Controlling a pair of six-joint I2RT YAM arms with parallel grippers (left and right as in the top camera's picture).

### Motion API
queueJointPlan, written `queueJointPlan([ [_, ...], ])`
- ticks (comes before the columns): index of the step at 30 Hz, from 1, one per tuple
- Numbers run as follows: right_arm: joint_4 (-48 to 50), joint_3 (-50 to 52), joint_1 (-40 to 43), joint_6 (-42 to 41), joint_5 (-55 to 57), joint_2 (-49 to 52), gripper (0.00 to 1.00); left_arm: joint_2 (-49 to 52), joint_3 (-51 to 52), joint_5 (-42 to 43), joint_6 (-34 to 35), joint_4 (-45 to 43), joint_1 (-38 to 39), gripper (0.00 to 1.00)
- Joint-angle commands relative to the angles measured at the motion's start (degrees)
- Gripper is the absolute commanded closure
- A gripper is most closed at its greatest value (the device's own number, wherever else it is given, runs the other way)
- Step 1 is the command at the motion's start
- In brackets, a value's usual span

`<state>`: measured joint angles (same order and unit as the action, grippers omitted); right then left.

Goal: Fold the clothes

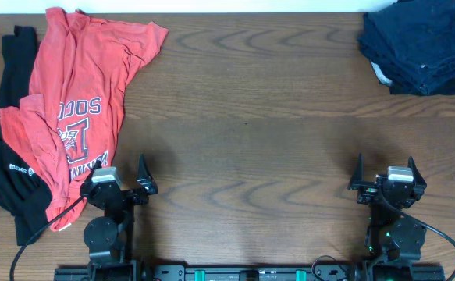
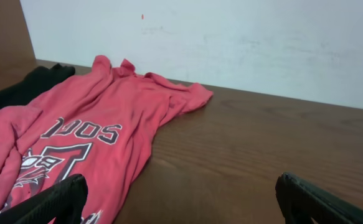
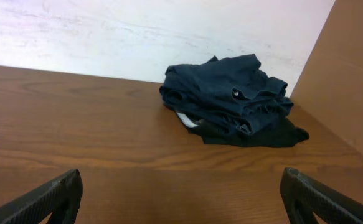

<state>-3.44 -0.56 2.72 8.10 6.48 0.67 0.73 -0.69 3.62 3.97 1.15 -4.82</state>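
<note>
The left tool (image 1: 119,178) and the right tool (image 1: 385,173) stand spread wide, pinching nothing, at the worktop's (image 1: 250,117) near edge. Beside the left one a crumpled red T-shirt (image 1: 79,86) hides part of a black garment (image 1: 8,179). Navy shorts (image 1: 418,43) lie heaped at the far right corner, cropped by the frame.

The left gripper (image 1: 118,178), jaws spread wide, sits at the near edge of the red T-shirt (image 1: 79,101), with a black garment (image 1: 8,176) further out to its left. The right gripper (image 1: 386,173), equally wide, has the navy shorts (image 1: 418,43) piled well ahead of it.
</note>
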Motion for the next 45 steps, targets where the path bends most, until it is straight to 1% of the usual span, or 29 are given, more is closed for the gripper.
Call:
queueJointPlan([
  [1,0.0,0.2,0.5,-0.8,0.6,-0.4,0.01,1.9,0.5,-0.2,-1.6,2.7,-0.3,0.02],
  [11,0.0,0.2,0.5,-0.8,0.6,-0.4,0.01,9.5,0.5,-0.8,-1.8,2.7,-0.3,0.02],
  [12,0.0,0.2,0.5,-0.8,0.6,-0.4,0.01,10.0,0.5,-1.8,-1.8,2.7,-0.3,0.02],
  [26,0.0,0.2,0.5,-0.8,0.6,-0.4,0.01,15.4,0.5,-1.7,-1.8,2.7,-0.3,0.02],
  [33,0.0,0.2,0.5,-0.8,0.6,-0.4,0.01,13.9,0.5,-1.7,-1.8,2.7,-0.2,0.02],
  [41,0.0,0.2,0.5,-0.8,0.6,-0.4,0.01,7.5,0.5,-1.7,-1.8,2.7,-0.3,0.02],
  [45,0.0,0.2,0.5,-0.8,0.6,-0.4,0.01,6.5,0.5,-1.7,-1.8,2.7,-0.3,0.02],
])
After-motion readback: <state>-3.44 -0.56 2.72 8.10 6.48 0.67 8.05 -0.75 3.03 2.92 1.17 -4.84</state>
